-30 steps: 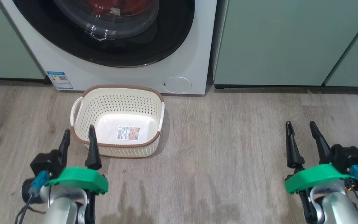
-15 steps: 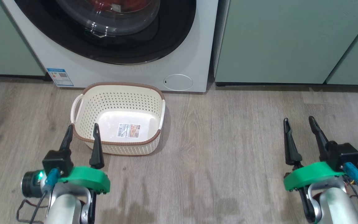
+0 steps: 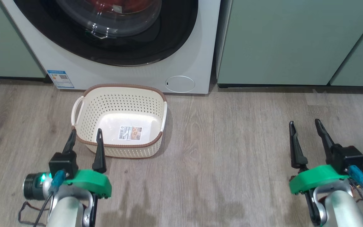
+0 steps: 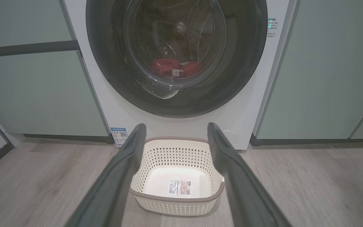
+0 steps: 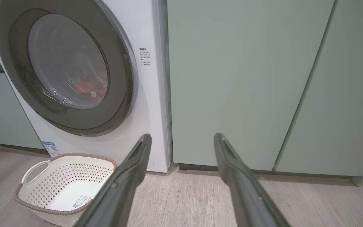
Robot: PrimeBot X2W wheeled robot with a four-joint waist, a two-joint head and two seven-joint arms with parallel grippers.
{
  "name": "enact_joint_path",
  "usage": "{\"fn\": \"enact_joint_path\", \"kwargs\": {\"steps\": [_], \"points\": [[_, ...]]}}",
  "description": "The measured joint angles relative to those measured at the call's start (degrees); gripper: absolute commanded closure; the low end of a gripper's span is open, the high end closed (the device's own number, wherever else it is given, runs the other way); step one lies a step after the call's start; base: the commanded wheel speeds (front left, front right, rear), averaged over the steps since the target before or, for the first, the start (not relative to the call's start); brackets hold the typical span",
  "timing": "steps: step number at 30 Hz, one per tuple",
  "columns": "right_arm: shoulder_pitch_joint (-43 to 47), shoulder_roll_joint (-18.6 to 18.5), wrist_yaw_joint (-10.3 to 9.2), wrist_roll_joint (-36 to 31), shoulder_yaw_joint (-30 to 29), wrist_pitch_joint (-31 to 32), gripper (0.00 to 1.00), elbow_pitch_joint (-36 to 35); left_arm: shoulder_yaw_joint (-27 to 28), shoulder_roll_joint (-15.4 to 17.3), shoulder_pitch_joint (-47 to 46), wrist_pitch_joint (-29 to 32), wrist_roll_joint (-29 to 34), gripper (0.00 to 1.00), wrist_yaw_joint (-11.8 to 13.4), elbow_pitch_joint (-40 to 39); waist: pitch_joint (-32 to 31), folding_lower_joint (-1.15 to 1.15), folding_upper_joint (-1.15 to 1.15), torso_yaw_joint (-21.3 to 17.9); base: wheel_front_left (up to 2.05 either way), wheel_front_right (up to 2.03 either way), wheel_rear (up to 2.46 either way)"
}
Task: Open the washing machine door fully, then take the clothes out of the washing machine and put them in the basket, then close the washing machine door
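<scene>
The washing machine door [image 4: 175, 53] is closed flat against the front of the washing machine [image 3: 181, 67], and its bulging clear window faces out towards the near side. Behind the window the red clothes [image 4: 164, 66] lie low in the drum with a small white label showing on them. A blue sticker [image 3: 60, 78] sits at the machine's lower left corner and a round cover [image 3: 180, 84] at its lower right. Pale green cabinets [image 3: 279, 41] stand on both sides.

The perforated basket [image 3: 118, 97] stands upright on the wood-look floor [image 3: 219, 151], just in front of the machine and below the door. Its open top faces up and its long axis runs left to right along the machine's front. A label [image 3: 130, 133] lies on its bottom and nothing else is in it.

The left gripper [image 3: 86, 131] has its two dark fingers spread apart, holds nothing, and points away towards the machine. In the head view its tips overlap the basket's near left corner, but whether they touch the rim cannot be told. In the left wrist view the basket lies straight ahead between the fingers, with the door above and beyond it.

The right gripper [image 3: 304, 122] is likewise spread wide and empty, well to the right of the basket, above bare floor. It points at the cabinet to the right of the machine, so the door and basket lie ahead to its left.
</scene>
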Motion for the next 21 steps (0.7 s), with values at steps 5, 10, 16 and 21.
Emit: {"fn": "enact_joint_path", "kwargs": {"steps": [5,10,16,21], "points": [[0.0,0.0,0.0,0.7,-0.2,0.0,0.0,0.6,0.3,-0.2,0.0,0.0,0.0,0.0,-0.4,0.1,0.0,0.0,0.0,0.1,0.0,0.0,0.0],[0.0,0.0,0.0,1.4,0.3,0.0,0.0,0.7,0.5,-0.3,0.0,0.0,0.0,0.0,-0.4,0.1,0.1,0.0,0.0,0.2,0.0,0.0,0.0],[0.0,0.0,0.0,3.0,1.3,0.0,0.54,0.7,0.7,-0.5,0.0,0.0,0.0,0.0,-0.9,0.0,0.4,0.0,0.0,0.3,0.0,0.0,0.0],[-2.1,0.0,0.0,11.2,1.1,0.0,1.0,1.1,0.9,-0.7,-0.1,0.0,0.0,0.0,-1.1,-0.4,1.7,0.0,0.0,0.6,0.0,0.0,0.0]]}}
